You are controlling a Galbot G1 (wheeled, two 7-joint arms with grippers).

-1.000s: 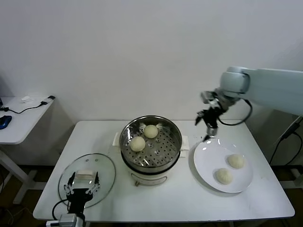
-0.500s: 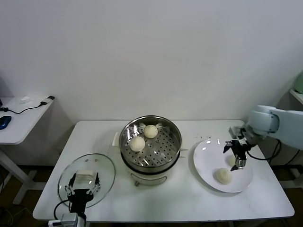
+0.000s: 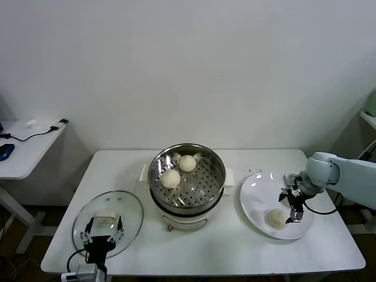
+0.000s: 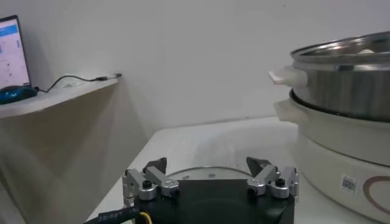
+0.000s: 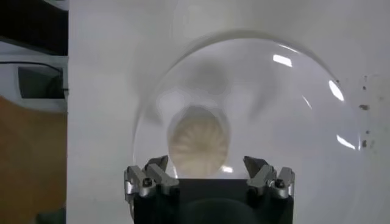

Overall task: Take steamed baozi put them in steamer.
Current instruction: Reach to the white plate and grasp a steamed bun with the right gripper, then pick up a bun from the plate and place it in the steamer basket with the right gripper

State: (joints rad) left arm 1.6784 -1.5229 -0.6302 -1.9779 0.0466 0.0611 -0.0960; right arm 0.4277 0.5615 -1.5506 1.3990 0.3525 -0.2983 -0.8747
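The steamer (image 3: 207,194) stands mid-table with two baozi on its perforated tray, one at the back (image 3: 187,163) and one to its front left (image 3: 171,178). A white plate (image 3: 256,200) to its right carries a baozi (image 3: 275,218). My right gripper (image 3: 292,205) is low over the plate's right part, open and empty. It largely hides another baozi there. In the right wrist view a baozi (image 5: 198,141) lies just ahead of the open gripper (image 5: 206,164). My left gripper (image 3: 101,241) is parked, open, at the front left.
A round glass lid (image 3: 126,205) lies flat on the table under the left gripper and also shows in the left wrist view (image 4: 207,173). The steamer wall (image 4: 347,79) rises beside it. A side desk (image 3: 23,150) with cables stands off to the left.
My right arm swung from behind the plate to its right side and came down low over the baozi there. The left arm and the steamer's baozi have not moved.
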